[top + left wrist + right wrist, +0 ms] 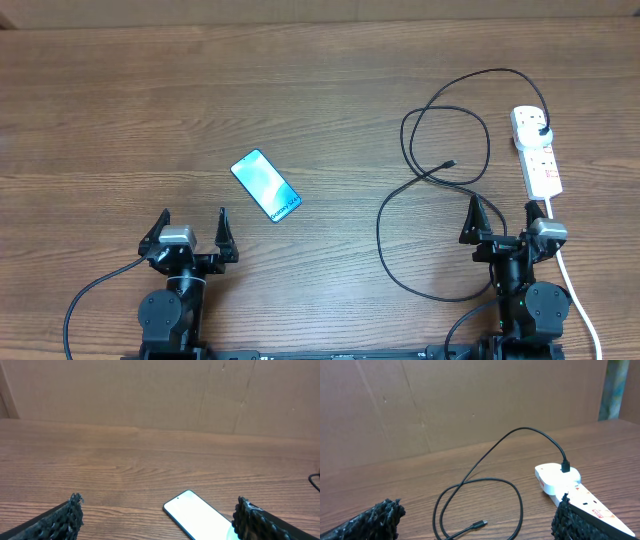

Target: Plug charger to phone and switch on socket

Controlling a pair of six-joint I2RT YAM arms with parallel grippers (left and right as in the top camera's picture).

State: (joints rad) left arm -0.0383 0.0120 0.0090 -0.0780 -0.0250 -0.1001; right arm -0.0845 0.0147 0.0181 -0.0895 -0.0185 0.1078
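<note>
Down at the near edge of the table [120, 100], both grippers sit empty: left gripper [193, 215] with fingers spread wide, right gripper [502, 208] likewise. Just ahead of the left one, slightly to its right, the phone [266, 185] lies flat and skewed, screen up and lit. Expect it to be slim, smooth and light, so it will likely skate on the wood. Brace its long edges rather than its glass; its port is not visible, so you cannot tell which end takes the cable. Ahead of the right gripper the charger [521, 428] sprawls in loose loops, well apart from the phone. It looks limp and springy, with almost no weight. Pinch it right behind the connector tip [451, 163], on the stiff moulded part, or the end will probably droop and twist. Its plug [541, 130] is already seated at the far end of the socket [537, 155], whose near end runs in beside the right fingers. The strip looks light enough to skid, so press straight down. The red switch marks [598, 515] are too small to read as on or off.
</note>
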